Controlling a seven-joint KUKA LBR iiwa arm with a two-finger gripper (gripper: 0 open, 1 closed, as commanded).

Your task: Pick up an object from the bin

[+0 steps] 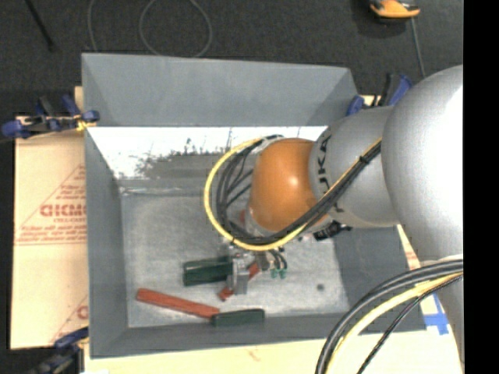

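The gripper (242, 275) is hanging low over the floor of the bin (105, 232), toward the near side and about midway across, beneath the arm's orange cover (284, 181). A dark green block (206, 272) is lying just to its left, with its long axis running left to right. The block's right end is either meeting the gripper or slipping under it; I cannot tell which. Whether the gripper is standing wide or narrow, or gripping anything, I also cannot tell.

A red stick (176, 302) is lying nearer the front wall, slanting down to the right, and a dark flat bar (238, 316) is resting at its right end.

In my judgement the block is the nearest candidate, and any closing would be going across its short width.
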